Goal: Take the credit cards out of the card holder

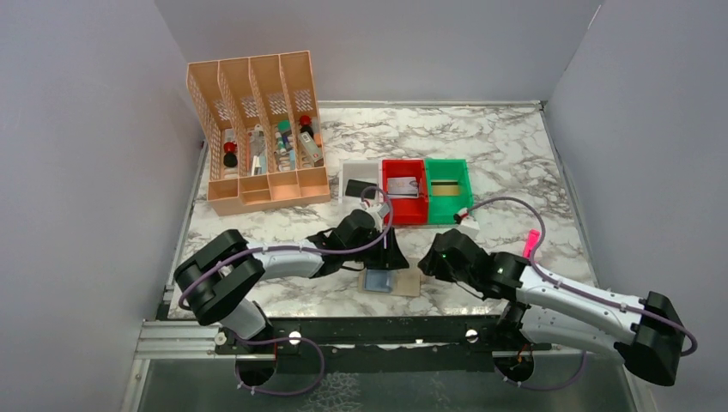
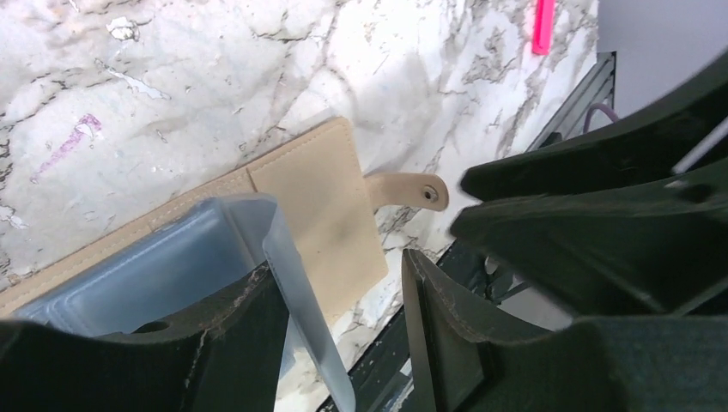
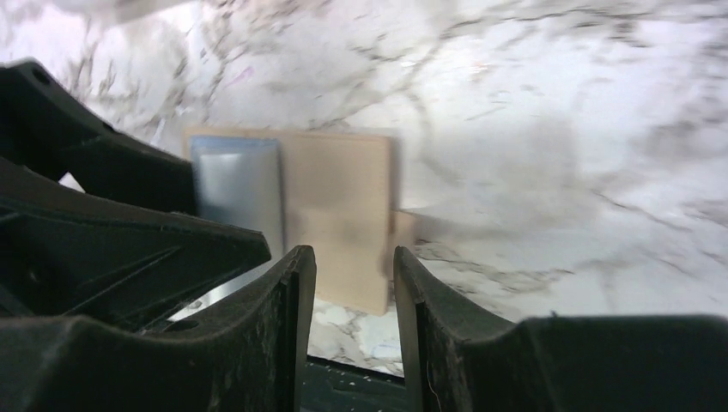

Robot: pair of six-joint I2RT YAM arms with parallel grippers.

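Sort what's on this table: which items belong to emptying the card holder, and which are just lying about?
Part of the job:
card holder, open on the table
black card in the white bin
silver-grey card in the red bin
striped card in the green bin

Lying about:
orange slotted organizer with its contents
pink marker

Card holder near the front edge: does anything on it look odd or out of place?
Yes. The card holder lies open, but its blue-grey pocket is not flat: the clear front edge stands up from the tan backing. Nothing else on it looks odd.
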